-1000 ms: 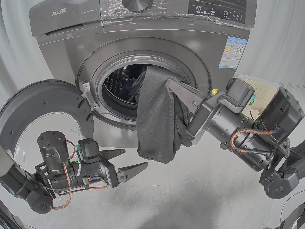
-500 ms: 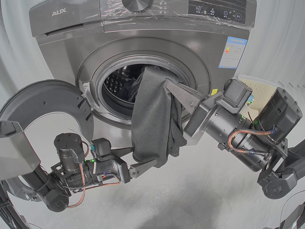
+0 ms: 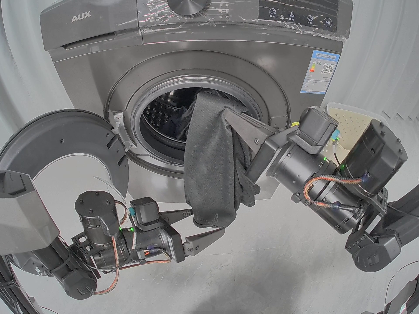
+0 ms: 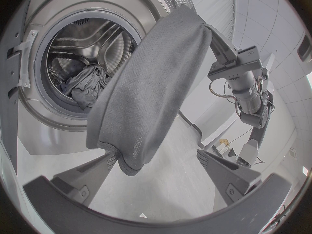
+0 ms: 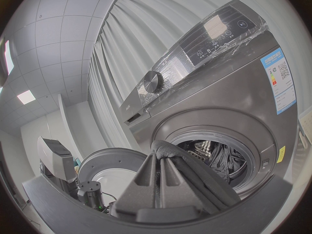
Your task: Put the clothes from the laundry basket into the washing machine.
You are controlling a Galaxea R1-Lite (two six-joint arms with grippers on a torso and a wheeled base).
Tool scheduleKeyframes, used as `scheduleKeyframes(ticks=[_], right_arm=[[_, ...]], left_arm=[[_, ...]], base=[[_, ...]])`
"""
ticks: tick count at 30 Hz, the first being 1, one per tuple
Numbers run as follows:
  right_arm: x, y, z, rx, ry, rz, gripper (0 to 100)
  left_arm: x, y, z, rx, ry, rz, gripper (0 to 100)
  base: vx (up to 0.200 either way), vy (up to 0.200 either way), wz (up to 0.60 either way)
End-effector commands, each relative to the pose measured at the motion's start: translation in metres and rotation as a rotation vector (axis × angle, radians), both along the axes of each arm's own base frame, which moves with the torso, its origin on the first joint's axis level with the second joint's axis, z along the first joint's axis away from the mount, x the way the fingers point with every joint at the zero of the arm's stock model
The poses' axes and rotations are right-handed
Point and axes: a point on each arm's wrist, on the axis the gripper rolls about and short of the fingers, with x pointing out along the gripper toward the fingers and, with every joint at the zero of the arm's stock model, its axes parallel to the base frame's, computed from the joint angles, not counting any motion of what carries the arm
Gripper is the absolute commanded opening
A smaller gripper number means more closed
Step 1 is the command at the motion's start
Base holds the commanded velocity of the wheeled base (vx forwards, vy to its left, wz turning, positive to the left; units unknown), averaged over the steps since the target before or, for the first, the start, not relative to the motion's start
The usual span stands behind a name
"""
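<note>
Right gripper [image 3: 228,112] clamped on dark grey knit garment [image 3: 214,162] at grey steel washing machine [image 3: 109,79] port; left gripper [image 3: 208,222] splayed either side of its hanging end, likely to bunch it in.

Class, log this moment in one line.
right tool: shut on dark garment at drum | left tool: open, flanking garment's hem | door: open | other clothes: in drum
</note>
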Motion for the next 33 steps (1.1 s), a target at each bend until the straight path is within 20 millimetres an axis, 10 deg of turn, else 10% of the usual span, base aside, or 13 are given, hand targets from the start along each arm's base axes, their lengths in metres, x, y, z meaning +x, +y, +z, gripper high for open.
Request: scheduleKeyframes(ticks=[1,33], right_arm=[[0.002,0.001,-0.002,-0.005,0.004,-0.003,0],[0.000,0.002,-0.005,-0.010,0.014,-0.007,0]], left_arm=[[-0.004,-0.001,-0.001,0.003,0.004,-0.012,100],[0.043,-0.005,-0.016,-0.035,-0.003,0.090,100]], base=[[0.000,0.000,0.00],[0.000,0.000,0.00]])
